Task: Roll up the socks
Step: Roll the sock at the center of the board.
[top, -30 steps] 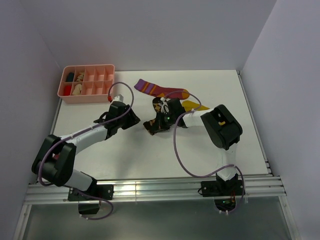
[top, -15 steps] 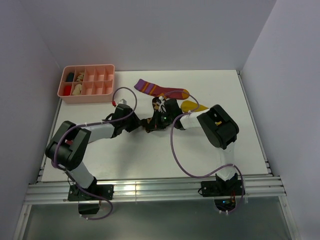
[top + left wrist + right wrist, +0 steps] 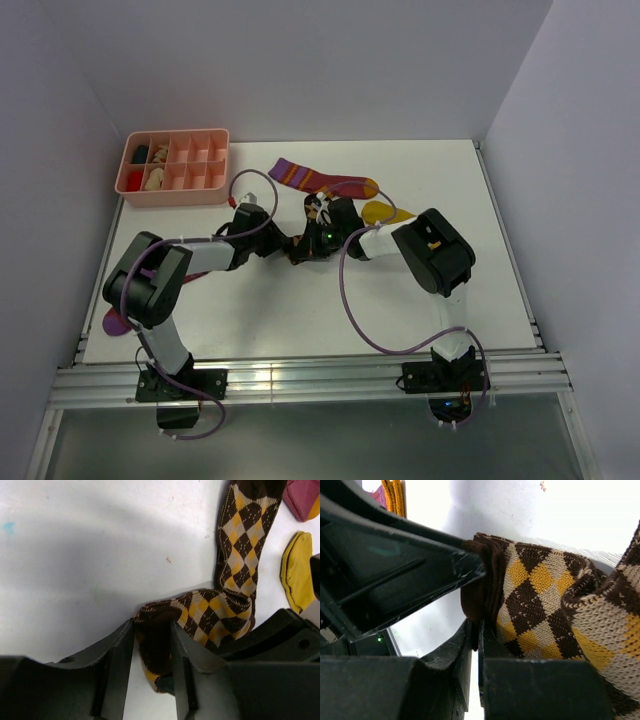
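Note:
The brown-and-tan diamond-check sock (image 3: 240, 555) lies mid-table, bent, with its lower part folded over. My left gripper (image 3: 152, 627) is closing on its dark brown end, fabric filling the gap between the fingers (image 3: 120, 655). From the other side, my right gripper (image 3: 476, 630) is shut on a thin brown edge of the same sock (image 3: 545, 595). In the top view both grippers (image 3: 283, 243) (image 3: 305, 245) meet at the sock (image 3: 314, 210). Behind lie a maroon sock (image 3: 320, 180) with purple cuff and a mustard-yellow sock (image 3: 385, 211).
A pink compartment tray (image 3: 172, 197) with small items stands at the back left. A purple scrap of fabric (image 3: 115, 322) shows under the left arm's elbow. Grey walls close in the table on three sides. A metal rail runs along the near edge.
My left arm has swung right to the diamond-check sock and its jaws have narrowed onto the brown end. The right gripper, still gripping, has shifted slightly left.

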Robot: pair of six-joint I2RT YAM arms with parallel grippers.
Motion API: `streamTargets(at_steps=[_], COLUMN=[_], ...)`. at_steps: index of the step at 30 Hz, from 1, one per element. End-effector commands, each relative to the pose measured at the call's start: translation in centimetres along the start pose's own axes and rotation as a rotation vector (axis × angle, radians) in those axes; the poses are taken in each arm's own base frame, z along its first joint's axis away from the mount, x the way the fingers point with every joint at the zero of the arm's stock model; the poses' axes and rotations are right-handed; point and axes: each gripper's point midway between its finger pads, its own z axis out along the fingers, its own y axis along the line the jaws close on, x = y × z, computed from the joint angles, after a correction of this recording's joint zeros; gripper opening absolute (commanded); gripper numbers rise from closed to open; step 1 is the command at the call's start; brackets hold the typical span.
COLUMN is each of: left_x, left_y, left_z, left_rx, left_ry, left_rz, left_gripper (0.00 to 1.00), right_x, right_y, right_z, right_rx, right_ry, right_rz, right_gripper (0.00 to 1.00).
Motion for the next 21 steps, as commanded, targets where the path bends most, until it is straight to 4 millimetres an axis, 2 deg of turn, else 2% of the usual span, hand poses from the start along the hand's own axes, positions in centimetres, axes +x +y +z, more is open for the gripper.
streamTargets(at_steps=[1,3,4,5,6,8,9,10,12,13,14,15,16,21], left_x=[0.0,0.6,1.0,1.3,1.4,1.5,1.1,0.9,0.5,0.2,0.3,-0.5,-0.7,-1.9], left_y=[0.2,1.1,1.5,1.9,2.2,2.4,2.1,1.9,1.5,0.9,0.9,0.7,0.6,-0.6], left_z=[0.8,1.0,1.0,1.0,1.0,0.8,0.8,0.8,0.6,0.5,0.2,0.1,-0.1,-0.8], left_rx=[-0.01,-0.038,-0.051,-0.068,-0.076,-0.092,-0.095,-0.103,-0.127,-0.122,-0.139,-0.169,-0.184,-0.229], left_ry=[0.014,0.035,0.044,0.055,0.056,0.066,0.062,0.064,0.077,0.075,0.091,0.076,0.08,0.099], left_rz=[0.012,0.01,0.011,0.012,0.013,0.02,0.025,0.033,0.052,0.059,0.07,0.076,0.084,0.111], left_gripper=[0.36,0.27,0.12,0.06,0.0,0.0,0.0,0.0,0.01,0.0,0.0,0.0,0.0,0.0], right_x=[1.7,1.5,1.5,1.2,0.9,0.2,-0.1,-0.9,-1.7,-2.4,-2.9,-2.9,-3.6,-3.5], right_y=[-2.6,-2.6,-2.5,-2.3,-2.2,-1.7,-1.9,-1.0,-0.8,0.4,0.9,0.9,2.1,3.8], right_z=[0.6,0.3,0.2,-0.1,-0.3,-1.2,-1.6,-2.5,-3.4,-4.3,-4.8,-5.2,-5.8,-5.7], right_rx=[0.08,0.088,0.093,0.095,0.106,0.122,0.167,0.174,0.249,0.257,0.282,0.309,0.347,0.443], right_ry=[0.029,0.016,0.018,0.006,-0.007,-0.03,-0.045,-0.076,-0.121,-0.162,-0.194,-0.21,-0.267,-0.347], right_rz=[-0.006,-0.015,-0.024,-0.036,-0.056,-0.09,-0.129,-0.167,-0.257,-0.303,-0.341,-0.4,-0.457,-0.643], right_gripper=[0.0,0.0,0.0,0.02,0.09,0.16,0.24,0.27,0.34,0.36,0.38,0.41,0.42,0.47])
